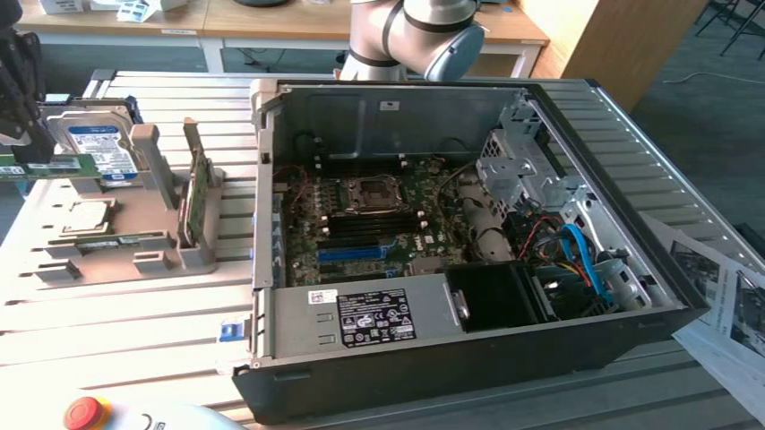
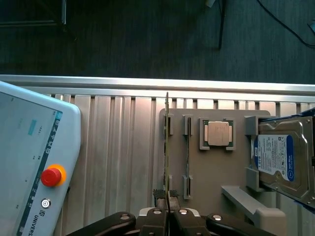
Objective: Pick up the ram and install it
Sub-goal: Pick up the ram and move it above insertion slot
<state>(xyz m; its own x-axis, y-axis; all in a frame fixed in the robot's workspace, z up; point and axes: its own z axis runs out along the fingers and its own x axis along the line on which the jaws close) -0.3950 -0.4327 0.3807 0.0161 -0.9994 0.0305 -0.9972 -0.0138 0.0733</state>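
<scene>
The ram (image 2: pixel 167 147) is a thin green board seen edge-on, running away from my gripper (image 2: pixel 168 197) over the grey parts holder (image 2: pixel 216 172). My fingers are shut on its near end. In the exterior view, the ram (image 1: pixel 57 166) shows as a green strip at the far left, with the dark gripper (image 1: pixel 21 157) above it and raised over the holder (image 1: pixel 132 233). A second green stick (image 1: pixel 192 193) stands upright in a holder slot. The open computer case (image 1: pixel 275 179) lies to the exterior view's right, its blue motherboard slot (image 1: pixel 353 253) uncovered.
A silver hard drive (image 1: pixel 102 148) with a blue-white label and a CPU (image 2: pixel 218 132) sit on the holder. A teach pendant with a red stop button (image 2: pixel 51 176) lies on the slatted table (image 2: pixel 118 147). Papers (image 1: pixel 729 305) lie beside the case. The arm's elbow (image 1: pixel 418 27) hangs behind the case.
</scene>
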